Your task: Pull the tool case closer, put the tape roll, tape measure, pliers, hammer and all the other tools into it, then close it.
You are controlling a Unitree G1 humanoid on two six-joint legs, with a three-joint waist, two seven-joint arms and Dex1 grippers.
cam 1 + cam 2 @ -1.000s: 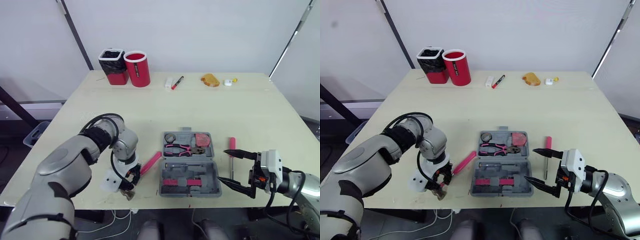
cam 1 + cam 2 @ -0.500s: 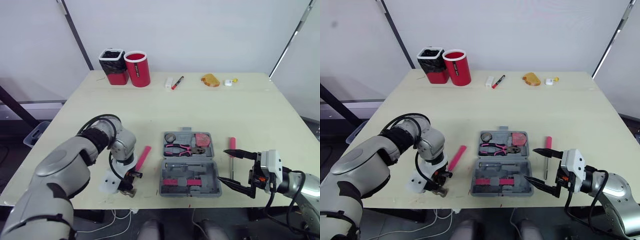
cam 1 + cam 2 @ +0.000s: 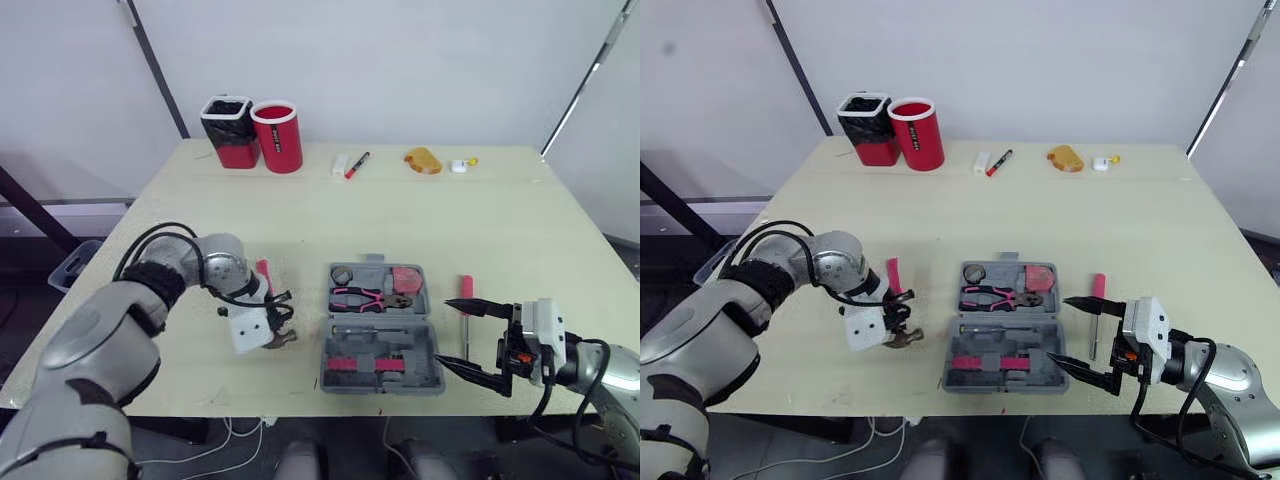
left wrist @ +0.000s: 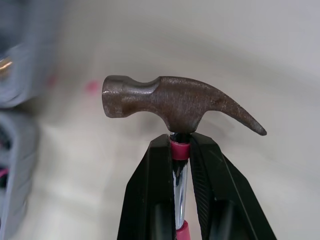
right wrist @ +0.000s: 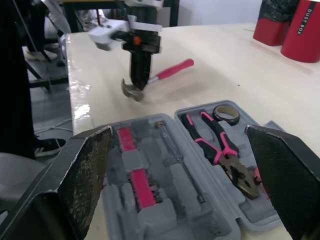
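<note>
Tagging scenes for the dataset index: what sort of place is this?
Probably a robot test lab or workshop room, not a home: bare white walls, one plain table holding an open tool case, and loose cables hanging below the table's front edge.

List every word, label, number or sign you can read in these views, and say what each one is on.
"DUST BOX": lettering running down the side of the red container, read in the right wrist view.
In the head views the same label is too small to read.
Hammer, tool case, marker: no lettering can be made out.
</note>
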